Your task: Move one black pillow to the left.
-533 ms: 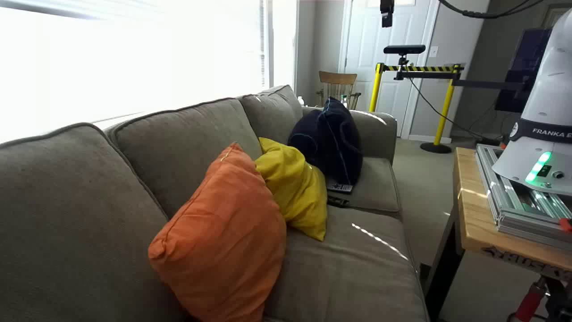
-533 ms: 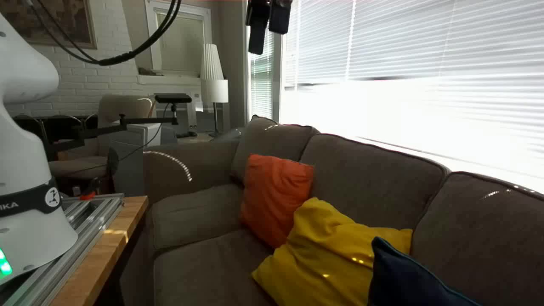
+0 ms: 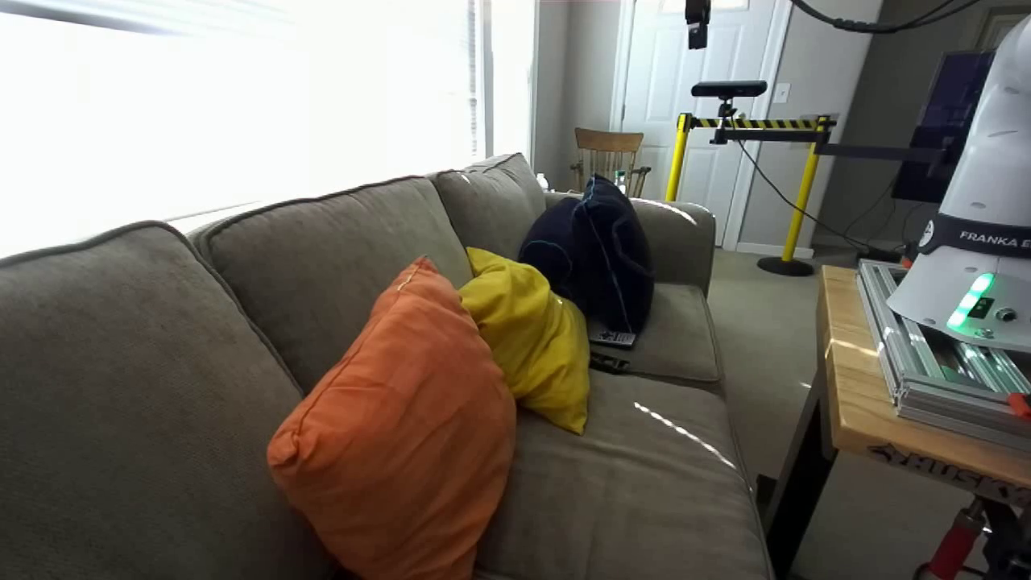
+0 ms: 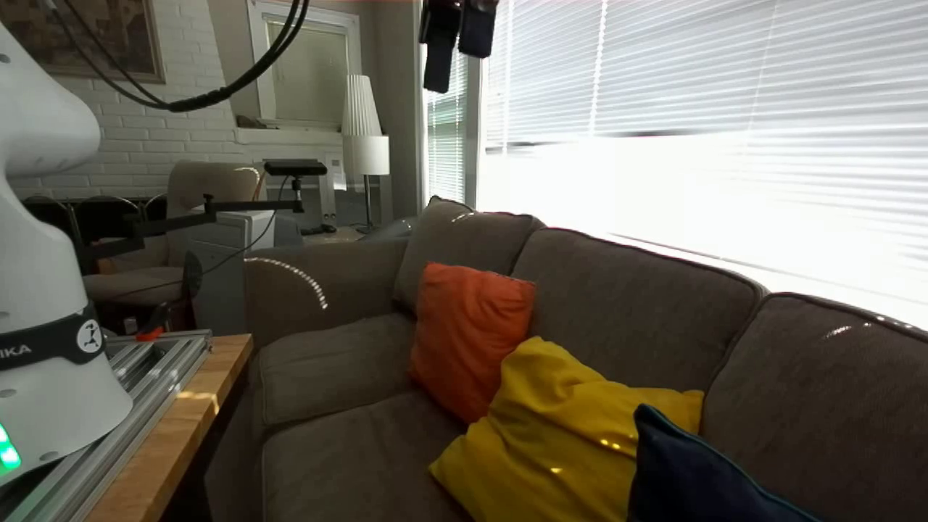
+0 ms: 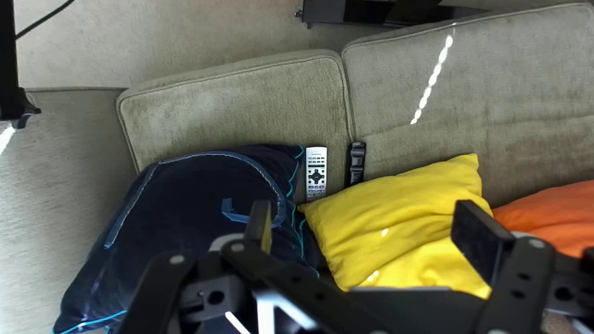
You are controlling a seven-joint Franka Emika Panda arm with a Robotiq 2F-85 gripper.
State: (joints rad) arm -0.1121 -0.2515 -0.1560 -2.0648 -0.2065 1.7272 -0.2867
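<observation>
Below the gripper [image 5: 367, 232] is the sofa [image 5: 501, 83]; in the wrist view, the middle pillow [image 5: 399, 213] shows between its fingers; the left pillow [image 5: 199, 199] lies mostly left of them; the end pillow [image 5: 552, 211], right. Ahead of them lie a remote [image 5: 316, 172] and, right of it, another object [image 5: 356, 162].

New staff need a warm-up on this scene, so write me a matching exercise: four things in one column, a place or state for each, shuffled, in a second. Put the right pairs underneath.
Things
1) black pillow
2) yellow pillow
3) silver remote
4) gripper

Places and states
A) button side up on a seat cushion
B) open, above the sofa
C) marked with thin blue seam lines
D) between the black pillow and the orange pillow

Right pairs: 1-C, 2-D, 3-A, 4-B
</observation>
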